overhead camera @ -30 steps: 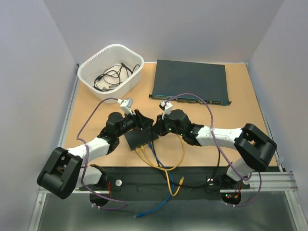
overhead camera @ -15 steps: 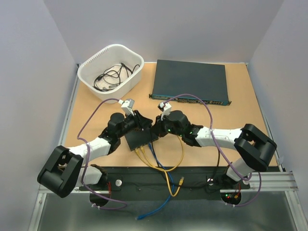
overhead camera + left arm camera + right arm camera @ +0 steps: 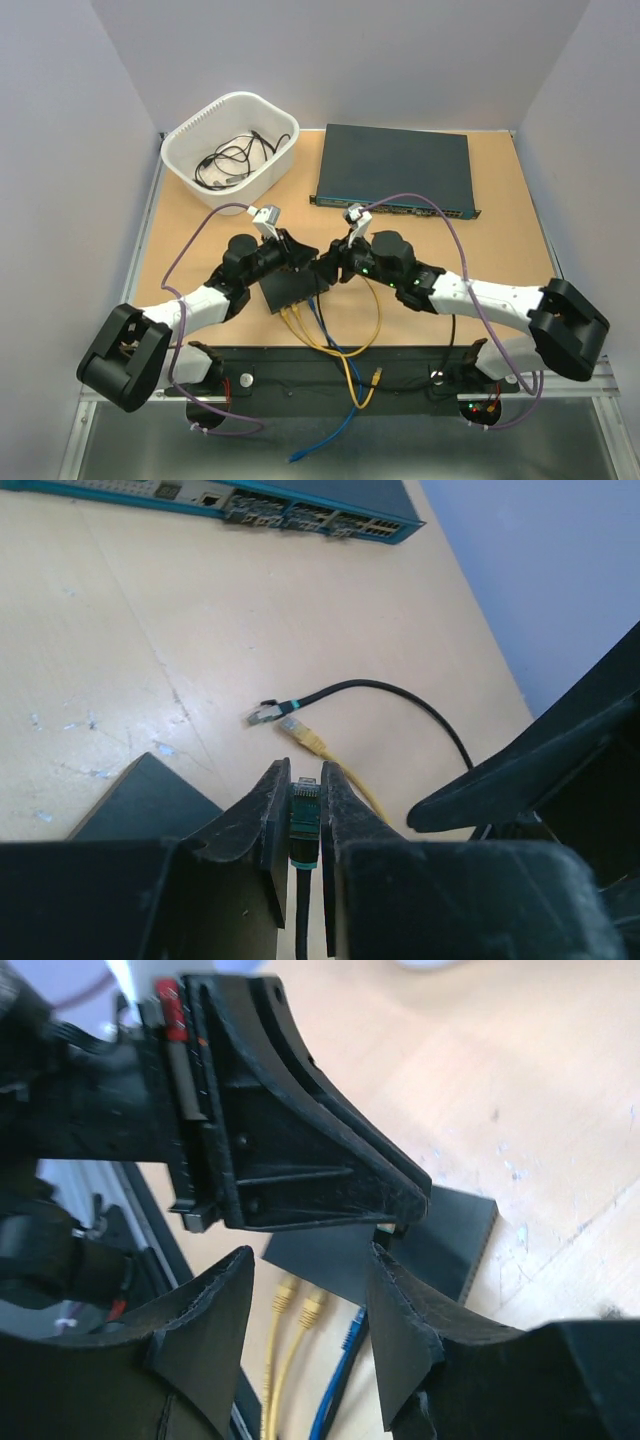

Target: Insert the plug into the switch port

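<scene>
**Two grippers crowd the small switch box; the plug is not yet seated**

The left gripper is clamped on the plug, a teal-booted connector on a black cable. It is pinched crosswise at the fingertips, nose up and cable hanging down, just off the switch box's far right corner and clear of the box.

The right gripper faces it from just right of that same corner, with its fingers apart and holding nothing.

Along the switch box's near edge, two yellow leads and a blue lead are already plugged in. The free switch port does not show in any view. I judge it sits on that same near edge, beside the seated leads.

The step in hand looks like a handover from the right gripper to the left, not pushing home. The plug would next have to come round to the near edge, with its nose turned square to an open socket and level with it. It would then take a straight push. The light box may slide under that push, so the open right gripper could brace the far side.
</scene>
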